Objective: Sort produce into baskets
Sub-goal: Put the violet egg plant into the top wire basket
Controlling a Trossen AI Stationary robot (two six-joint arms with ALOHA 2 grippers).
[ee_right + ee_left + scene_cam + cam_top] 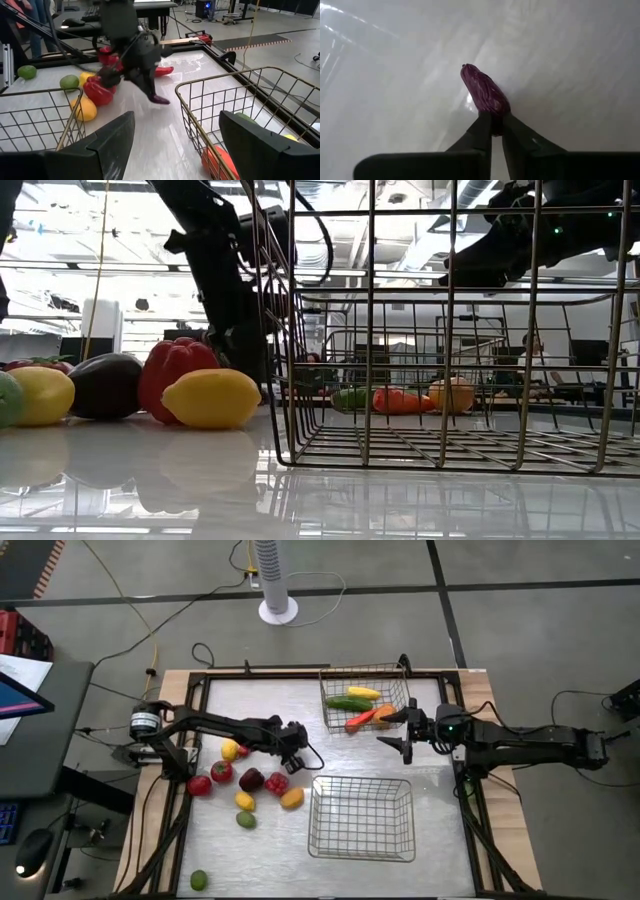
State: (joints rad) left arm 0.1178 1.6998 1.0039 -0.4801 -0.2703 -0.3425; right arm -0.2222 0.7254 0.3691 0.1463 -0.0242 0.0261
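My left gripper [492, 131] is shut on a long maroon piece of produce [484, 91]; the right wrist view shows it just right of the produce pile, with the piece [160, 99] at the fingertips. The pile [250, 780] of red, yellow, green and dark pieces lies on the table's left half. The far basket [400, 690] holds a green, a yellow, a red and an orange piece. Nothing lies in the near basket [362, 840]. My right gripper [175, 150] is open and idle beside the far basket. My left gripper pinches one end of the maroon piece [495, 114] between its two fingers [481, 131]. The fingers slant down from the table's left, and the piece sticks out past their tips along their line. Whether its free end [466, 69] touches the table I cannot tell.
A lone green piece [199, 880] lies near the front left corner. A dark frame [200, 680] runs round the table top. Bare table lies between the pile and the near basket. In the low view a yellow piece [210, 398] and a red one [175, 370] sit beside the near basket's wall [290, 380].
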